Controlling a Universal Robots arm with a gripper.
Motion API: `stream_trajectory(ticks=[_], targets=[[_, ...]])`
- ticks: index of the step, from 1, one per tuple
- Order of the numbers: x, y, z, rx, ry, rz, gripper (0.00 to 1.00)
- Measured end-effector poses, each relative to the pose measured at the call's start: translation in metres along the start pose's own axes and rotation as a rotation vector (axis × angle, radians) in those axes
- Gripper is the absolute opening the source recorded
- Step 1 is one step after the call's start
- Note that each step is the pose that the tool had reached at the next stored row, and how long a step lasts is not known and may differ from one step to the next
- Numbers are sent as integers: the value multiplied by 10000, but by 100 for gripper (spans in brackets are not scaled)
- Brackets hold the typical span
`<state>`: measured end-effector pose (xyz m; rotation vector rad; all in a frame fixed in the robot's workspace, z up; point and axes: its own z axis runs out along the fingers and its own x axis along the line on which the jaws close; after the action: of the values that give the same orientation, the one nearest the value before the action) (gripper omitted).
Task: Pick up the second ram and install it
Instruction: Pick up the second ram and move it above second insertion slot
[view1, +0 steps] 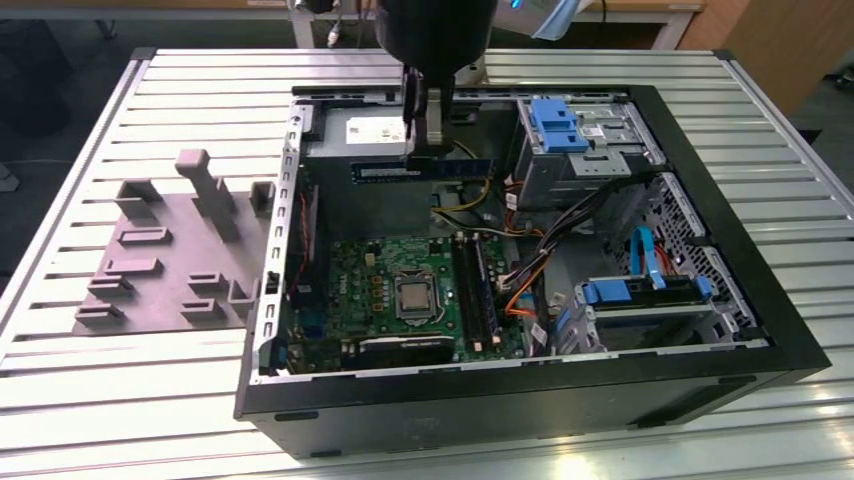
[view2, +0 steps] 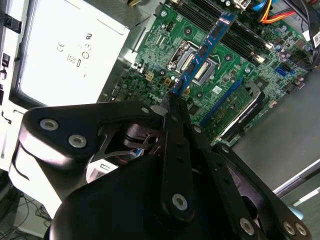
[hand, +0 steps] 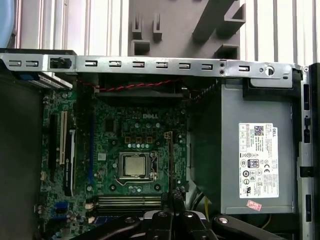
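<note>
While the installing is not yet done, the carrying step is in hand, as I judge it. In the exterior view, the gripper (view1: 424, 152) is hanging over the open computer case (view1: 747, 330), and its jaws are clenching the memory stick (view1: 447, 170) at about the middle of its length. The stick is lying level in the air above the green motherboard, still clear of its long black slots (view1: 474, 290). The case is sitting on the ribbed tabletop (view1: 134, 400) and is holding the motherboard, the power supply, cables (view1: 527, 275) and drive cages with blue parts (view1: 567, 125). A grey plastic holder (view1: 174, 250) is standing outside the case, at the exterior view's left.

In the second wrist view, the stick (view2: 205, 50) is reaching out from between the closed jaws, over the motherboard (view2: 225, 75).

In the first wrist view, the processor (hand: 135, 165) and the power supply (hand: 250, 150) are lying below the gripper (hand: 175, 200). Seating the stick is calling, I think, for holding it parallel to a free slot, straight above it, and then pressing evenly.
</note>
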<state>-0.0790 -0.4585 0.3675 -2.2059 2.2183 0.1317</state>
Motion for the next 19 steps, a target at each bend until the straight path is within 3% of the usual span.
stream_trajectory(ticks=[19], targets=[[9, -49, 131, 0, -1, 1, 12]])
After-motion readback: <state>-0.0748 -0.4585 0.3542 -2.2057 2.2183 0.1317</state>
